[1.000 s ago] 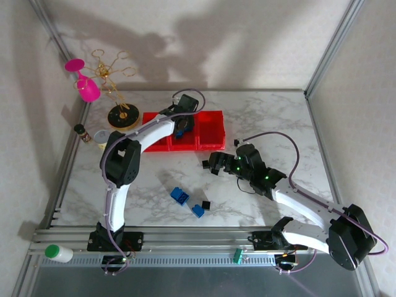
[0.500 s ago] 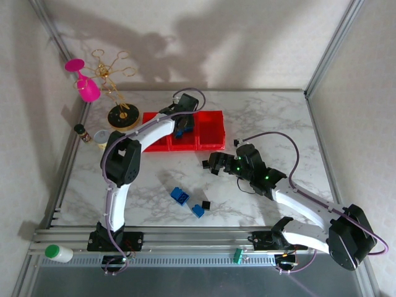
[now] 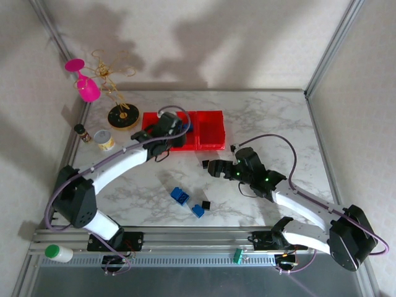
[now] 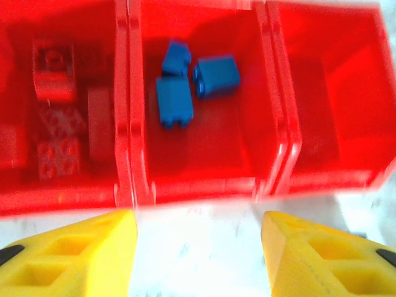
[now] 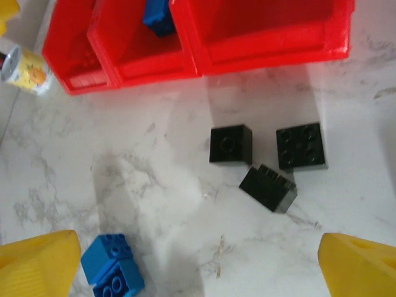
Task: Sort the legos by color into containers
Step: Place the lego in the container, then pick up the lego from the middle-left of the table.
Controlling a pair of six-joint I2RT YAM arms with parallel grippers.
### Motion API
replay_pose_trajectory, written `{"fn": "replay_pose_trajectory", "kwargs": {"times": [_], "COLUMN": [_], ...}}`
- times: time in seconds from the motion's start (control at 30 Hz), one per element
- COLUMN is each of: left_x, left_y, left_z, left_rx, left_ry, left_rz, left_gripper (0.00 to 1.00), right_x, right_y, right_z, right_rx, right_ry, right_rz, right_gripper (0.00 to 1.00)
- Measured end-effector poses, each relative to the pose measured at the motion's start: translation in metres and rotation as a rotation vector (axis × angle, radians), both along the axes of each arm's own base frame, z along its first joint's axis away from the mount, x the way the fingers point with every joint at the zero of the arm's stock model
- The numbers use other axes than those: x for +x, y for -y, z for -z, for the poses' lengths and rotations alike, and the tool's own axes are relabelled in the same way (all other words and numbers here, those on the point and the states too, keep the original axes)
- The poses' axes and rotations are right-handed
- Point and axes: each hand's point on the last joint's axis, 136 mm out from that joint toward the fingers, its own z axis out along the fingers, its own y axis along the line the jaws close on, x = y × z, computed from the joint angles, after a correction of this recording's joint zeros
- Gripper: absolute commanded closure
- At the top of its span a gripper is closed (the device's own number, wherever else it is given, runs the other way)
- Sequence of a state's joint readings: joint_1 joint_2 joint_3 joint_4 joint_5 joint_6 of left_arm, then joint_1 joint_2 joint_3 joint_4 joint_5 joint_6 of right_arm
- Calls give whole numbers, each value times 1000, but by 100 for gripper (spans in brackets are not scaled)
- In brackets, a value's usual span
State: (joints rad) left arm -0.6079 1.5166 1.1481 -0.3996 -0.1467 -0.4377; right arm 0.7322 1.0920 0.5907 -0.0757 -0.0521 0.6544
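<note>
Three black legos lie in a loose cluster near the middle of the desk, just in front of the right-hand bin of the red containers. One sits studs-up, one shows its hollow underside; the third looks tipped and turned askew.

These are small, hard plastic bricks. I'd judge them very light, rigid and a little slick, in no danger of crushing but apt to skitter or pop out if pinched off-centre. The best hold looks to be across two flat opposite side walls, low on the body rather than on the studs. The tipped one would need the hand turned to match it.

More blue legos wait closer to the desk's near edge, with another small black one beside them. In the bins, the left holds red legos, the middle has blue ones, and the right looks empty, presumably meant for black.

The right hand hovers above the black cluster with its yellow fingers spread wide and nothing between them. The left hand hangs over the front edge of the bins, about half open and empty.
</note>
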Motion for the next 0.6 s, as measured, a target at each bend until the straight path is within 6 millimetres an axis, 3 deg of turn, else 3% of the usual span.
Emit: {"fn": "replay_pose_trajectory", "kwargs": {"times": [0.3, 0.4, 0.6], "left_x": [-97, -121, -148], "left_y": [-1, 2, 3], "left_z": [58, 72, 95], "left_rx": [60, 69, 88], "left_ry": [-175, -219, -287], "left_rz": [138, 182, 227], "left_gripper": [35, 33, 31], "right_x": [-32, -38, -44], "right_y": [-16, -16, -8], "right_z": [17, 25, 39], "right_rx": [-43, -48, -67], "right_ry": [-26, -48, -75], "right_rz": [-107, -112, -82], "right_gripper": [1, 1, 1]}}
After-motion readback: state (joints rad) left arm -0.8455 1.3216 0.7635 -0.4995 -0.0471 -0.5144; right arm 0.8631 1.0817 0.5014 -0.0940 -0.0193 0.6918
